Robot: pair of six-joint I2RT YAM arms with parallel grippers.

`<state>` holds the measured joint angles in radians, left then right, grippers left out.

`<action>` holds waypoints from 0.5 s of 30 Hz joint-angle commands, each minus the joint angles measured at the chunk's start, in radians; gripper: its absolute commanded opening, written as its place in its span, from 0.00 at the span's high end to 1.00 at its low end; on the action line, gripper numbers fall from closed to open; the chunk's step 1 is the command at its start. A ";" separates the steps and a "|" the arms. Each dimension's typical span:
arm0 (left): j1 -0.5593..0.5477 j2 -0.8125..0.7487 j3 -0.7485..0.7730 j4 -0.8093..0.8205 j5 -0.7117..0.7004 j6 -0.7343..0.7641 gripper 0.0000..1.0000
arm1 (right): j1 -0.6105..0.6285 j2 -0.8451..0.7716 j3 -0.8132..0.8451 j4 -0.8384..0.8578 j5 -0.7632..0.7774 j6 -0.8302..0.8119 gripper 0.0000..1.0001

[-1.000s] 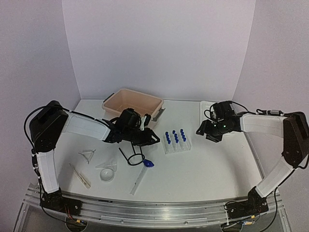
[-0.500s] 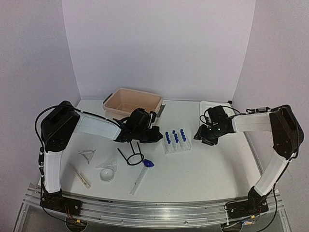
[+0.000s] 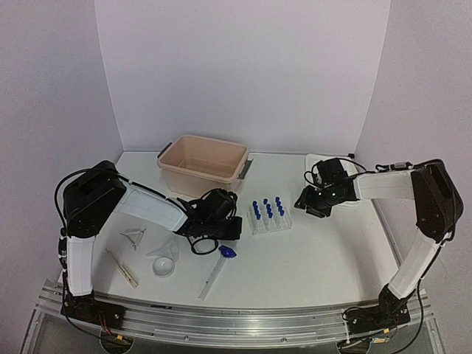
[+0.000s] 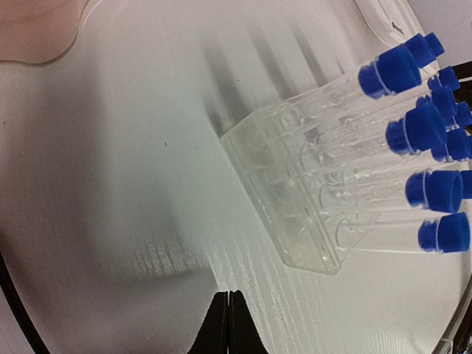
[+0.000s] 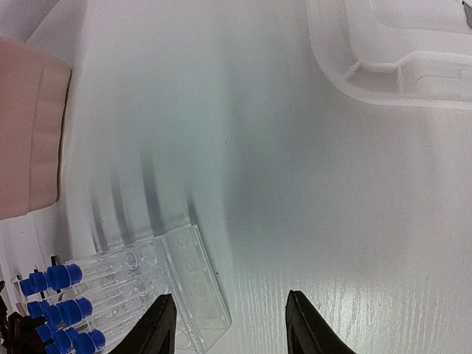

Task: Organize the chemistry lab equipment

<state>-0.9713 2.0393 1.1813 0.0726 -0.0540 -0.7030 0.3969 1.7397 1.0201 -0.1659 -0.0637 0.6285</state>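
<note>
Tube rack (image 3: 271, 216) sits btwn closed left claw (image 3: 237, 226) & spread right claw (image 3: 302, 204).

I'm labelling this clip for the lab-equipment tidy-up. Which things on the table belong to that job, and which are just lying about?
Belong to the job:
- clear tube rack
- blue-capped tubes
- black wire ring stand
- clear funnel
- wooden clamp
- blue-tipped clear tube

Just lying about:
- beige tub
- white lid
</note>
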 commanded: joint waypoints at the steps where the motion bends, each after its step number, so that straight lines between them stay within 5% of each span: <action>1: -0.007 -0.008 -0.015 0.105 -0.056 -0.056 1.00 | -0.005 0.030 0.034 0.032 -0.006 -0.012 0.53; 15: -0.007 0.112 0.035 0.226 -0.089 -0.135 1.00 | -0.004 0.064 0.038 0.057 -0.007 -0.013 0.55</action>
<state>-0.9764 2.1239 1.1775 0.2352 -0.1344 -0.8179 0.3969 1.7778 1.0214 -0.1307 -0.0639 0.6281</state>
